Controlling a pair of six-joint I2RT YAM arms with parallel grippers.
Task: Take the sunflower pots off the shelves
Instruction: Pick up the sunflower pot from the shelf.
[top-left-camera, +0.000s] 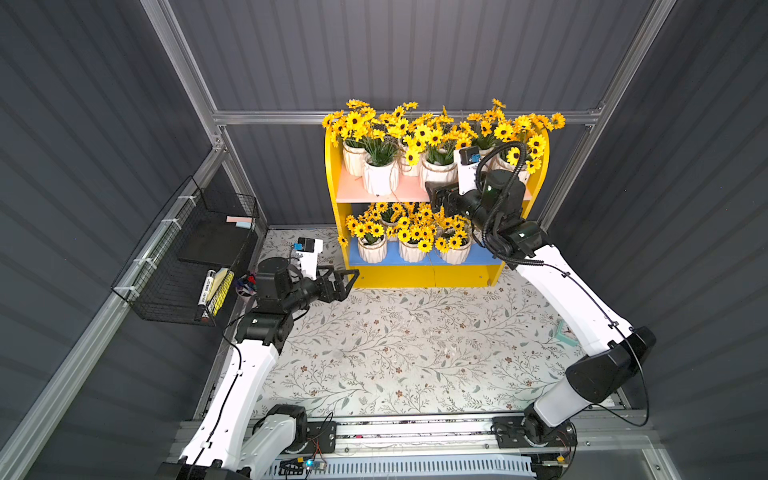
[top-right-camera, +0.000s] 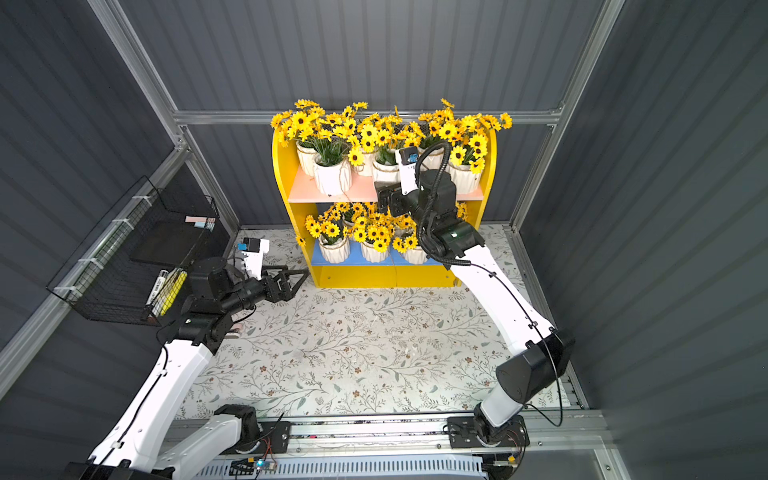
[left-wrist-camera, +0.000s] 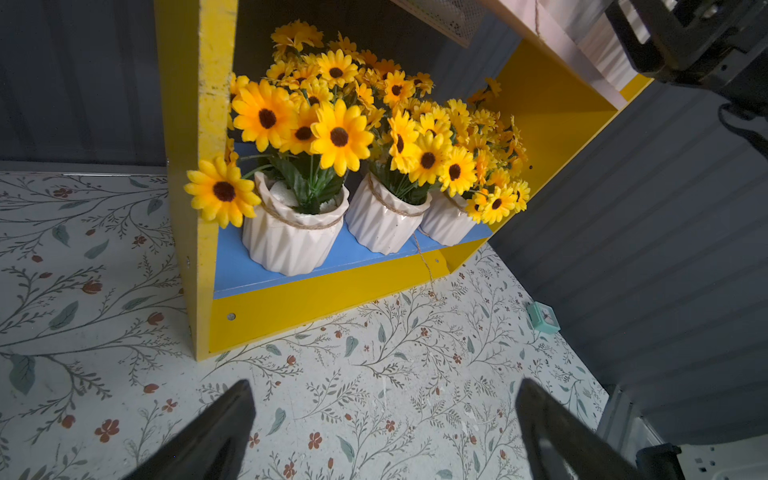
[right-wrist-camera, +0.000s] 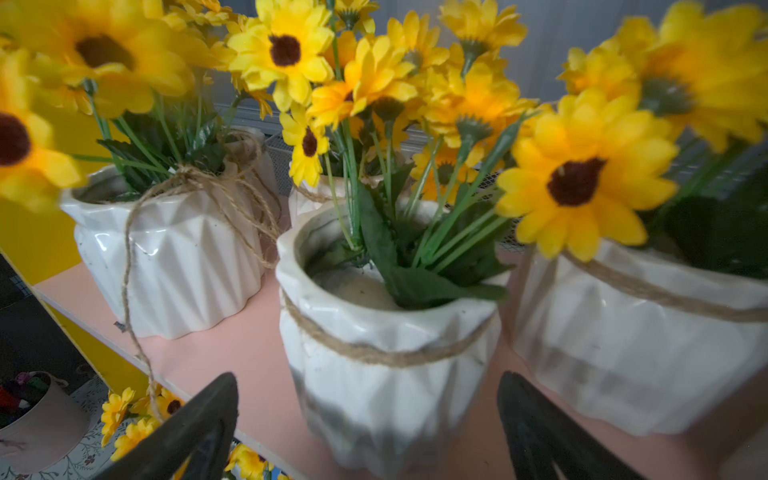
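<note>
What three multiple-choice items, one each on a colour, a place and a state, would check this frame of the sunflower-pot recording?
1. What colour is the lower board?
A. pink
B. green
C. blue

2. The right gripper is level with:
A. the lower board
B. the upper board
C. a spot below both boards

3. The left gripper is:
A. open, holding nothing
B. shut on a pot
C. shut on a flower stem

Answers:
1. C, the left wrist view shows it blue.
2. B, the right wrist view faces a sunflower pot standing on the pink board.
3. A, its fingers stand wide apart with nothing between them.
</note>
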